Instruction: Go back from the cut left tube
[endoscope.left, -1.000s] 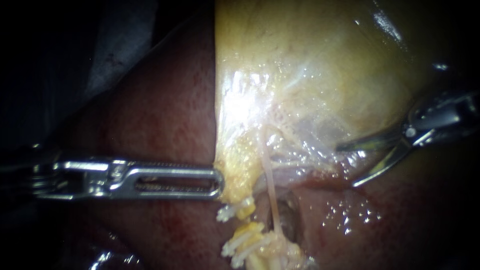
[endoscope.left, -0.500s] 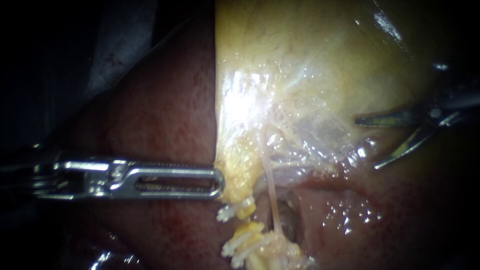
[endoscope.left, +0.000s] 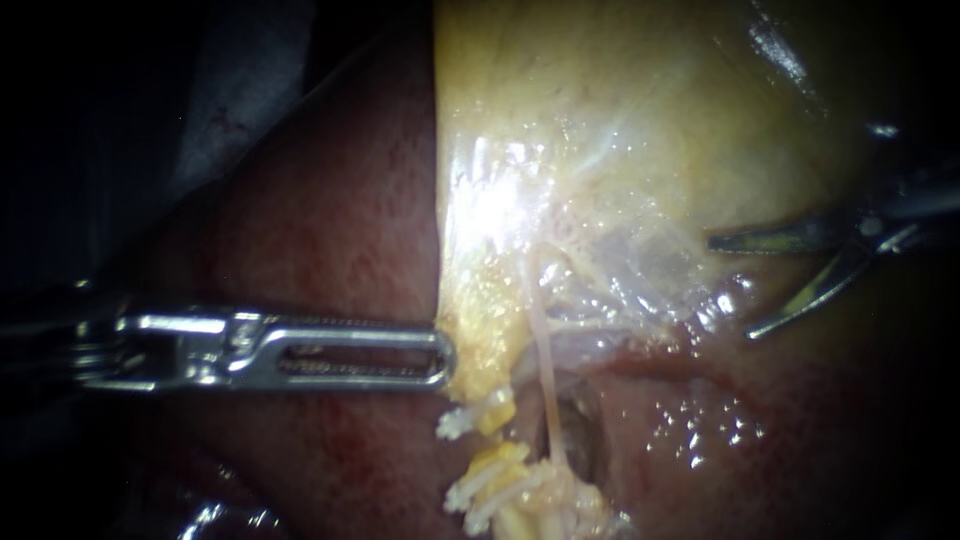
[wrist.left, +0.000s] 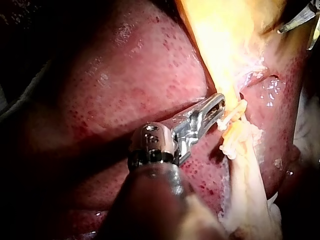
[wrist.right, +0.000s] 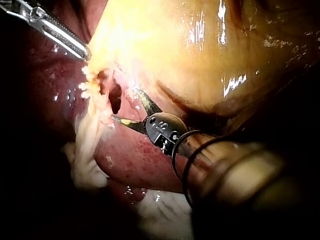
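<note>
Your left instrument's (endoscope.left: 440, 360) jaws are clamped together on the yellow edge of the gallbladder (endoscope.left: 620, 130), at centre-left of the endoscope frame, with the shaft running in level from the left over the dark red liver (endoscope.left: 330, 230). In the left wrist view the same instrument (wrist.left: 219, 103) has its slotted jaws closed, tip at that yellow edge, with white clips just ahead of it.

Your right instrument (endoscope.left: 730, 288) has its jaws spread wide, two thin curved blades holding nothing, at the right of the frame, over the lower margin of the gallbladder where it meets the liver. In the right wrist view this instrument (wrist.right: 125, 105) has its parted blades pointing at a dark opening in the tissue (wrist.right: 116, 98).

The cut left tube (endoscope.left: 498, 412) lies at lower centre of the endoscope frame, just below and right of your left instrument's tip. Its two yellow stumps stand apart with a gap between them. One white clip (endoscope.left: 455, 425) sits on the upper stump and a cluster of clips (endoscope.left: 480, 497) on the lower one. Just to its right, a thin pale tube (endoscope.left: 545, 370) runs unbroken from the gallbladder down to the clip cluster. Your right instrument is well apart from the cut tube.
</note>
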